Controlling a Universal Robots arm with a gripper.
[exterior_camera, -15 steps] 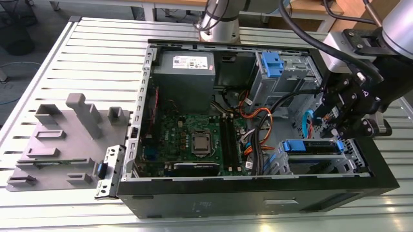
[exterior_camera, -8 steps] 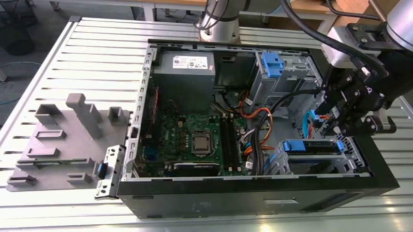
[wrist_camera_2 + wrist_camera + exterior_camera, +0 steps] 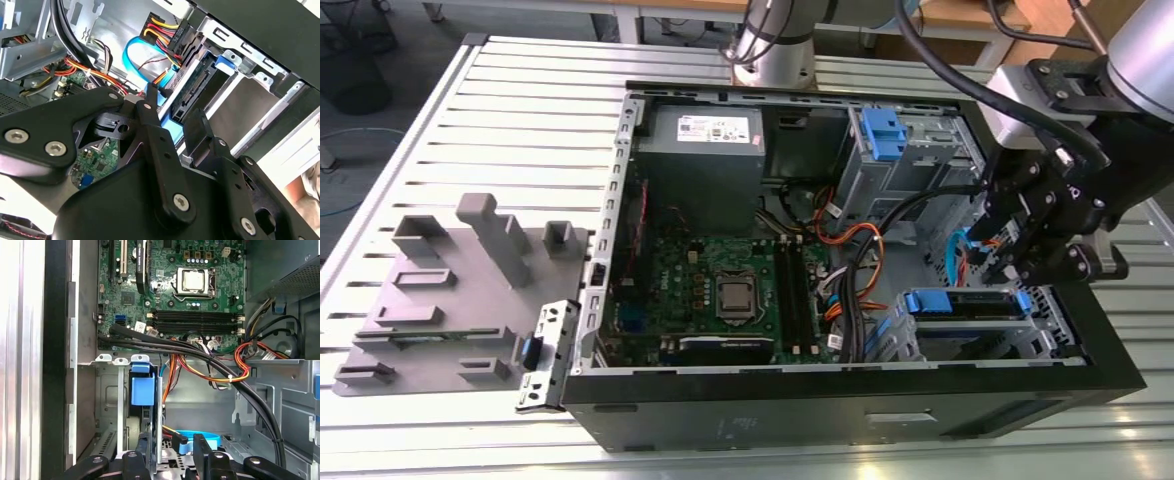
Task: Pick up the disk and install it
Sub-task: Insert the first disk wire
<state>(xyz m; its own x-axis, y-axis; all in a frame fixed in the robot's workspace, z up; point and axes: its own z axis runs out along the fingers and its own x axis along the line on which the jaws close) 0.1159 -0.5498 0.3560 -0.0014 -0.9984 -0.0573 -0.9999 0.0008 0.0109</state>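
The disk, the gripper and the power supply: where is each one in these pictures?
the disk (image 3: 967,303): exterior view, on the blue bracket framing it.
the gripper (image 3: 171,441): first wrist view, midway between its two black fingertips.
the power supply (image 3: 700,168): exterior view, on its grey face below the white sticker.

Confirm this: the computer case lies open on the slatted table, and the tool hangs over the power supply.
Wrong: in the exterior view the tool hangs over the drive bay at that view's right, not the power supply. The case does lie open on the slatted table.
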